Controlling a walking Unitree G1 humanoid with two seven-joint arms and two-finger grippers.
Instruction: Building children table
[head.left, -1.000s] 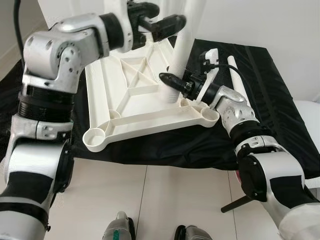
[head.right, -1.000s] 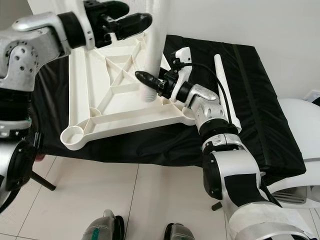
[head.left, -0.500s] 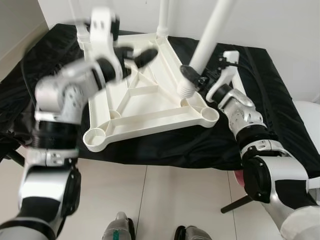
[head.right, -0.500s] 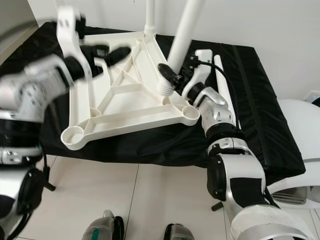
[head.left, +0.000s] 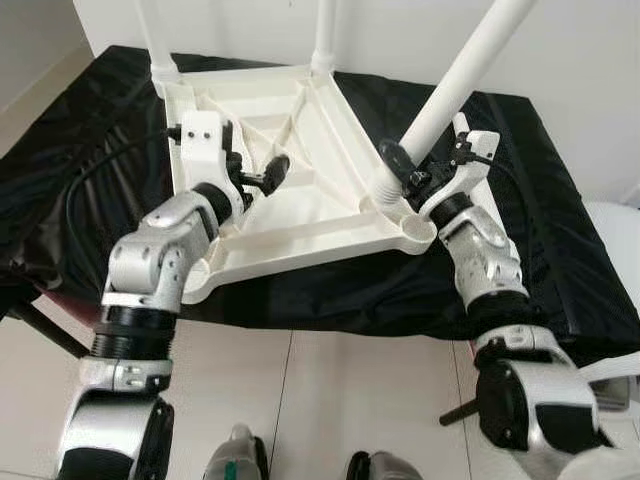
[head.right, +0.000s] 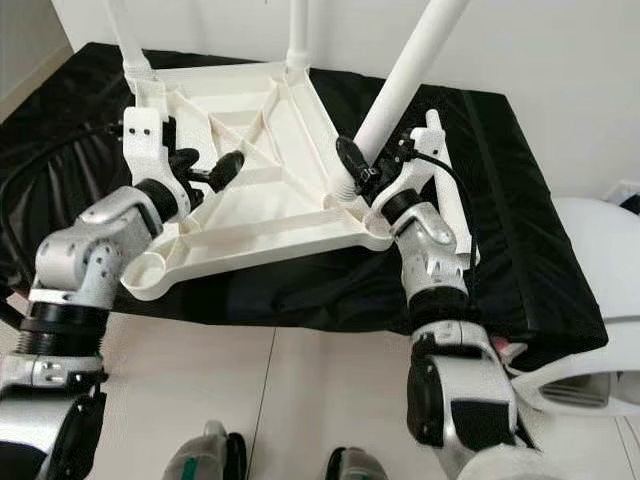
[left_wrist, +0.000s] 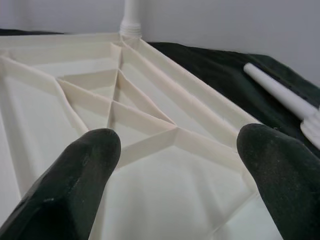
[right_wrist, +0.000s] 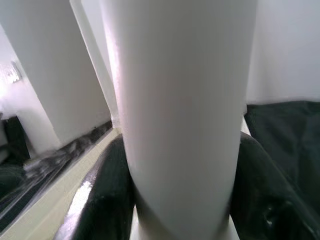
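we tilt the leg further to the right, clamped in the right jaws (head.left: 398, 172), over its corner socket (head.left: 414, 231) while the left jaws (head.left: 268, 172) hover wide and empty above the top (head.left: 300, 140).

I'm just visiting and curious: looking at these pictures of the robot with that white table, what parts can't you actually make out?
- Tilted leg: its top is cut off by the upper edge of the head views.
- Two back legs: tops cut off likewise.
- Tabletop front-left corner: covered by the left arm.
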